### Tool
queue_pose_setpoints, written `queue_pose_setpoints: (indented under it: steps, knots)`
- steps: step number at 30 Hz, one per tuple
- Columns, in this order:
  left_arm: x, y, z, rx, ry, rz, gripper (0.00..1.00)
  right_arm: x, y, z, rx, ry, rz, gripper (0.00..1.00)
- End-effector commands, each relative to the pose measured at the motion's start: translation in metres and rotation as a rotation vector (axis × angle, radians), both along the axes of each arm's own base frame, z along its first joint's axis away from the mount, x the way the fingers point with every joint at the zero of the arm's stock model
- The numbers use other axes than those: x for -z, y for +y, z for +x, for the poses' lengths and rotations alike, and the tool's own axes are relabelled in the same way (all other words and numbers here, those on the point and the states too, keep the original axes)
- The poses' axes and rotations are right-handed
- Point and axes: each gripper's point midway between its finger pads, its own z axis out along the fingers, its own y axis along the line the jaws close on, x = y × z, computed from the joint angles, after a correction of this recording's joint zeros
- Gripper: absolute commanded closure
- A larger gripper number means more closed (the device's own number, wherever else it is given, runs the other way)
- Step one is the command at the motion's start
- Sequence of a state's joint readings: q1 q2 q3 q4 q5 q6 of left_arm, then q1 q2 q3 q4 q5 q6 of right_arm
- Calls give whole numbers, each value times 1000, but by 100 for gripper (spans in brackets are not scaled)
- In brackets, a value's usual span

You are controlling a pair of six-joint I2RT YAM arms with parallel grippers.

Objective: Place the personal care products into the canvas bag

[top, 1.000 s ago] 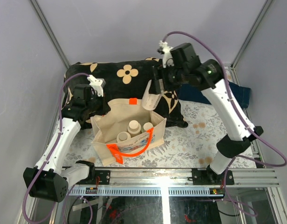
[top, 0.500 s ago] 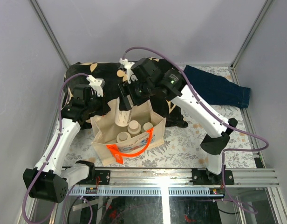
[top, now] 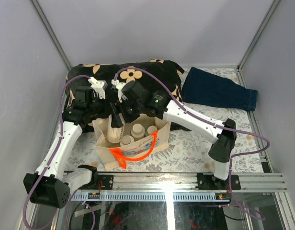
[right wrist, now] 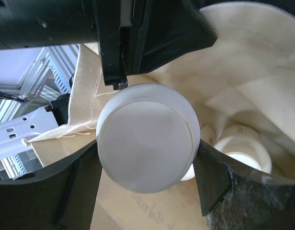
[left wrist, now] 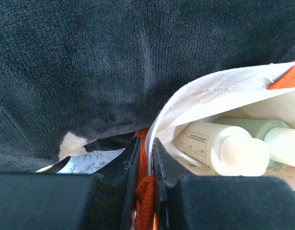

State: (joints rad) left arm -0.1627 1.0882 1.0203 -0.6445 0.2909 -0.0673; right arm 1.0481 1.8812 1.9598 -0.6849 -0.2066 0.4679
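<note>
The canvas bag [top: 159, 140] stands open on the patterned mat, its orange handle at the front. Three cream-capped personal care products [top: 137, 129] stand inside it. My right gripper [top: 117, 116] reaches down into the bag's left half, shut on a further bottle [top: 114, 132]. In the right wrist view this bottle's round cap [right wrist: 148, 136] sits clamped between the two fingers [right wrist: 83, 184], above the canvas wall [right wrist: 224, 62]. My left gripper [left wrist: 146, 158] is shut on the bag's back left rim [left wrist: 209, 86] and orange strap [left wrist: 145, 201], and bottles [left wrist: 219, 143] lie just beyond.
A black cushion with tan flowers [top: 133, 75] lies behind the bag. A folded dark blue cloth [top: 217, 91] is at the back right. Both arms crowd the bag's left side. The metal frame rail [top: 166, 184] runs along the near edge.
My right arm has swung left from over the cushion, carrying the bottle, and has come down into the bag's left half. The left gripper has held the rim throughout.
</note>
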Motion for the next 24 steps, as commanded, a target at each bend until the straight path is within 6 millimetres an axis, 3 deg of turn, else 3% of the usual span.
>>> queue_pose_setpoints:
  steps: [1, 9, 15, 21, 24]
  knots:
    - [-22, -9, 9, 21, -61, -46, 95, -70, 34, -25, -80, -50, 304, 100]
    - [-18, -10, 5, 34, -48, -47, 95, -51, 46, -30, -84, -68, 273, 100]
    - [-17, -10, 7, 39, -45, -41, 95, -14, 47, -31, -80, -74, 156, 99]
    - [-16, -10, 9, 41, -42, -39, 94, -3, 48, -42, -104, -89, 111, 72]
    - [-16, -11, 10, 44, -39, -40, 94, 2, 49, -47, -116, -76, 123, 68]
